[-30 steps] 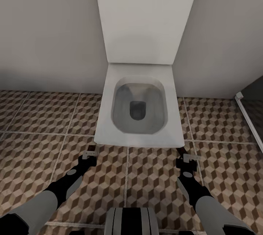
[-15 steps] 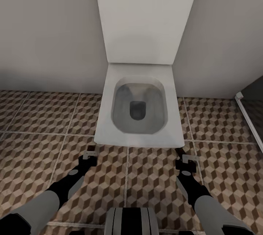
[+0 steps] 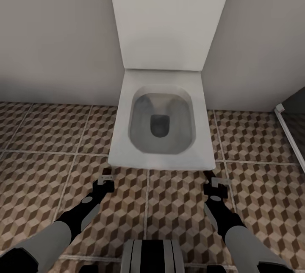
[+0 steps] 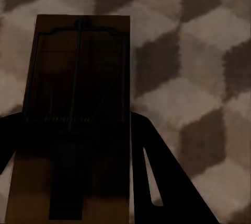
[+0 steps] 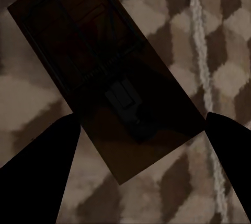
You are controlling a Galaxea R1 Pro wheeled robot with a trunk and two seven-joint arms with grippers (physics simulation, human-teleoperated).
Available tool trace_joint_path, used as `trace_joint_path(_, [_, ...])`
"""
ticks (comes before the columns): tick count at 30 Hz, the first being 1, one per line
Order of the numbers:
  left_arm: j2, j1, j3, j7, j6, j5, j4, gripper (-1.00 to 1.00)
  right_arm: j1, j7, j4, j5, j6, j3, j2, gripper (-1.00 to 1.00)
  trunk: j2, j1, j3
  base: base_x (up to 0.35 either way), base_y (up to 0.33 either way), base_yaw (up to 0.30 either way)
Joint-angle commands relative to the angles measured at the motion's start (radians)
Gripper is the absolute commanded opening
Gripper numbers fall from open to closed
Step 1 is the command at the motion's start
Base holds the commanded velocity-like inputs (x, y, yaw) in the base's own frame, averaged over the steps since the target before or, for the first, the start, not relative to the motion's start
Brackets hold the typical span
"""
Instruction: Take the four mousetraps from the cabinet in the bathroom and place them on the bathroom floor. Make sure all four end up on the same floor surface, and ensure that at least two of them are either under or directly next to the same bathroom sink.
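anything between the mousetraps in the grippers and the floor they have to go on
Nothing visible. Each gripper holds a mousetrap: the left gripper has one, the right gripper another, and under both lies open bathroom floor. The toilet stands ahead of them, not beneath. No sink is in sight here.

Both mousetraps, the left (image 4: 78, 114) and the right (image 5: 104, 72), render dark, their wire details blurred.

the toilet (image 3: 161, 120) sits a touch higher in the head view
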Motion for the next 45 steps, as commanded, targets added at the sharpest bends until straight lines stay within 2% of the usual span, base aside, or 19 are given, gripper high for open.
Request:
trace_joint_path(1, [0.001, -0.001, -0.008, 0.007, -0.004, 0.004, 0.001, -1.0, 0.0, 0.001, -0.001, 0.01, 0.0, -0.008, 0.002, -1.0, 0.0, 0.0, -0.004, 0.0, 0.0, 0.0])
trace_joint_path(6, [0.004, -0.001, -0.008, 0.007, -0.005, 0.006, -0.002, -1.0, 0.0, 0.003, -0.004, -0.003, -0.001, -0.008, 0.002, -1.0, -0.002, 0.002, -0.024, 0.0, 0.0, 0.0])
trace_joint_path(31, [0.002, -0.001, -0.016, 0.014, -0.009, -0.006, -0.019, -1.0, 0.0, 0.011, 0.002, -0.012, -0.012, -0.007, 0.003, -1.0, -0.002, 0.002, -0.024, 0.0, 0.0, 0.0])
trace_joint_path(36, [0.002, -0.001, -0.021, 0.079, -0.025, -0.009, -0.024, -1.0, 0.0, 0.013, 0.006, -0.012, -0.014, -0.006, 0.001, -1.0, -0.002, 0.002, -0.024, 0.0, 0.0, 0.0])
trace_joint_path(39, [0.001, -0.001, -0.015, 0.111, -0.085, -0.004, -0.023, -1.0, 0.0, 0.013, 0.007, -0.012, -0.015, -0.006, -0.001, -1.0, -0.002, 0.002, -0.024, 0.0, 0.0, 0.0])
trace_joint_path(41, [0.001, -0.001, -0.013, 0.116, -0.098, 0.0, -0.023, -1.0, 0.0, 0.014, 0.007, -0.012, -0.015, -0.006, -0.002, -1.0, -0.002, 0.002, -0.024, 0.0, 0.0, 0.0])
trace_joint_path(45, [0.002, -0.001, -0.014, 0.118, -0.061, 0.002, -0.033, -1.0, 0.0, 0.014, 0.008, -0.012, -0.016, -0.007, -0.004, -1.0, -0.002, 0.002, -0.024, 0.0, 0.0, 0.0])
